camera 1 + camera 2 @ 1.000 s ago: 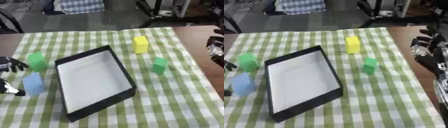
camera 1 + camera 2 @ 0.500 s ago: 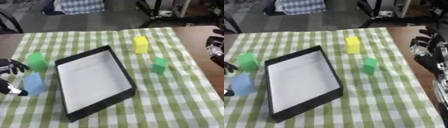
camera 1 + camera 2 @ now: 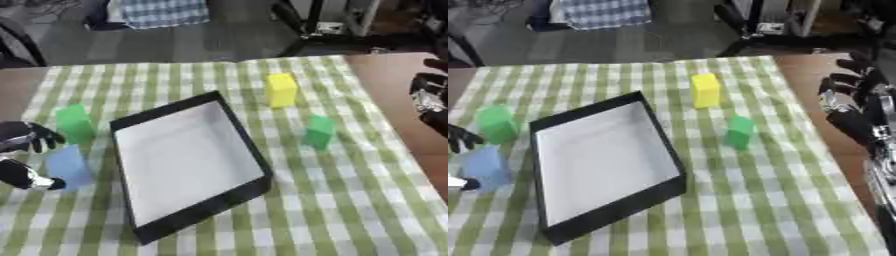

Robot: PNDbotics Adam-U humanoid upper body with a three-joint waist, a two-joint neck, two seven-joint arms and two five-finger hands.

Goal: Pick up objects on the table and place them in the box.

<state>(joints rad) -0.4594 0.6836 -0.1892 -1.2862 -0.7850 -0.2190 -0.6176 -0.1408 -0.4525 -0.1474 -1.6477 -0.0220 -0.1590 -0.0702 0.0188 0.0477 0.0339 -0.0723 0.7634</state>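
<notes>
A black box (image 3: 229,127) with a white floor lies askew mid-table. A yellow block (image 3: 281,90) stands behind its right corner, and a green block (image 3: 319,131) to its right. Left of the box stand another green block (image 3: 73,123) and, nearer me, a pale blue block (image 3: 68,166). My left hand (image 3: 19,142) comes in at the left edge, open, with fingers above the blue block and the thumb (image 3: 33,181) below it; whether they touch it I cannot tell. My right hand (image 3: 852,102) hangs open at the right edge, over bare wood, holding nothing.
A green-and-white checked cloth (image 3: 350,200) covers the table; bare brown wood (image 3: 389,75) shows along its right side. Beyond the far edge are chair legs, a dark stand and a checked fabric (image 3: 162,11).
My left hand has crept slightly to the right, closer around the blue block. The blocks, the box and the right hand have stayed put.
</notes>
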